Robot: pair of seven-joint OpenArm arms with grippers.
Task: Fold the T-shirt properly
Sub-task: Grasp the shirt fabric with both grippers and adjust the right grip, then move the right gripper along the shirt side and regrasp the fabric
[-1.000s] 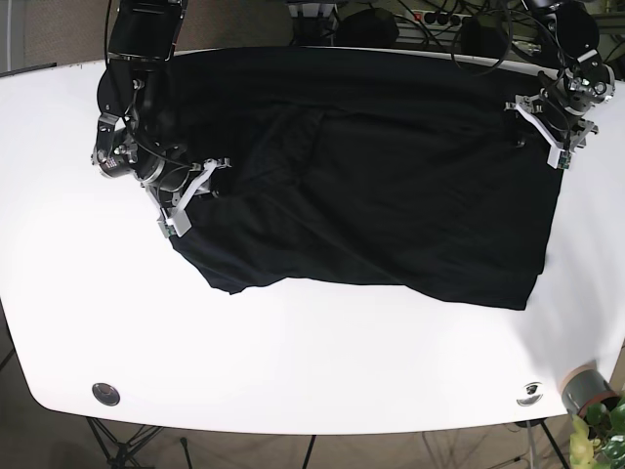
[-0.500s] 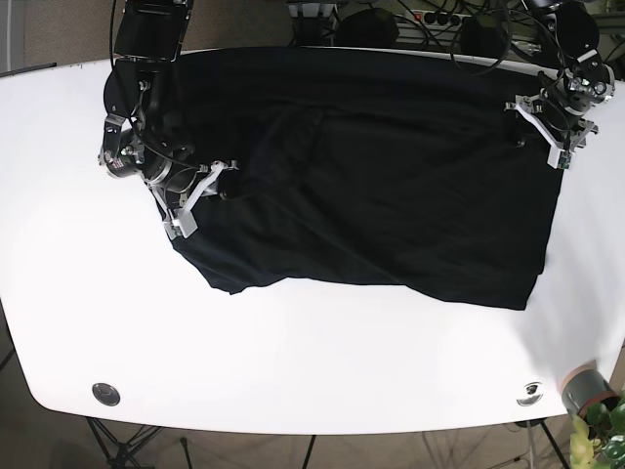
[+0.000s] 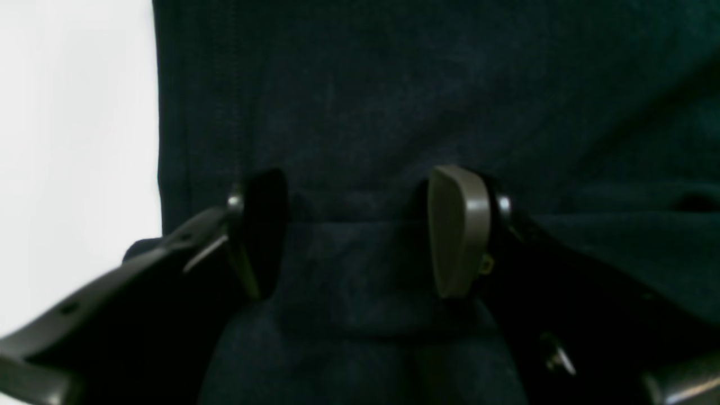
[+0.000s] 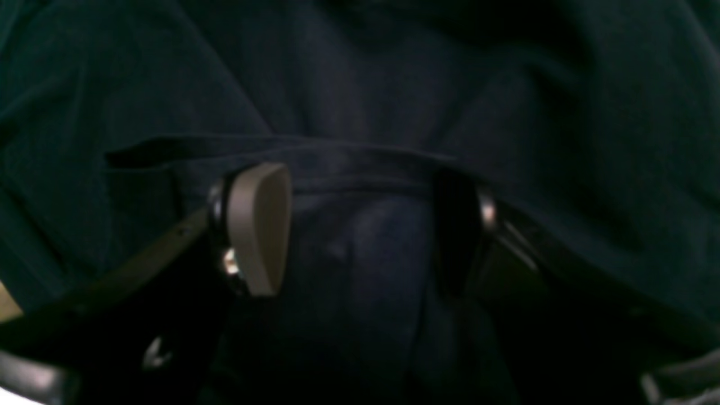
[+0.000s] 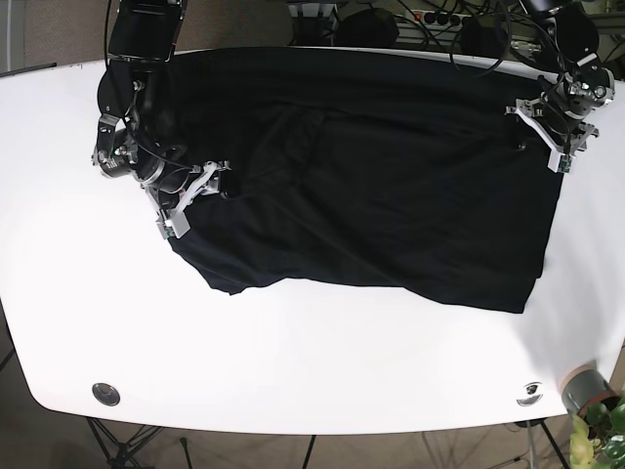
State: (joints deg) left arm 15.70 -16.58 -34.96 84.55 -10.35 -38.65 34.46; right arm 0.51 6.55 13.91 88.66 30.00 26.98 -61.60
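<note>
A white counter [image 5: 322, 362] with rounded corners is seen from above. Two round fittings are set into its near edge, one disc [image 5: 105, 393] at the left and another [image 5: 530, 392] at the right. Cables [image 5: 430, 20] and dark gear are seen beyond the far edge, tripod legs [image 5: 117, 445] below the near edge, and a potted plant [image 5: 598, 420] at the lower right corner.

The black shirt [image 5: 391, 186] is spread over the far half of the counter, wrinkled, with its near hem running unevenly from left down to right.

The left pincer [image 5: 550, 137] is placed at the shirt's right edge in the base view. In its wrist view the fingers [image 3: 458, 230] are held apart, with a fold of cloth lying between them and the counter showing white beside the hem. The right pincer [image 5: 190, 203] is placed at the shirt's left edge; its fingers [image 4: 259, 228] are likewise spread, with a raised ridge of cloth between them. Whether either fold is touched by the pads cannot be told.

Compared with half a second ago, the right pincer is found slightly further left, near where it was a second ago. The left pincer and the shirt's outline are barely changed.
</note>
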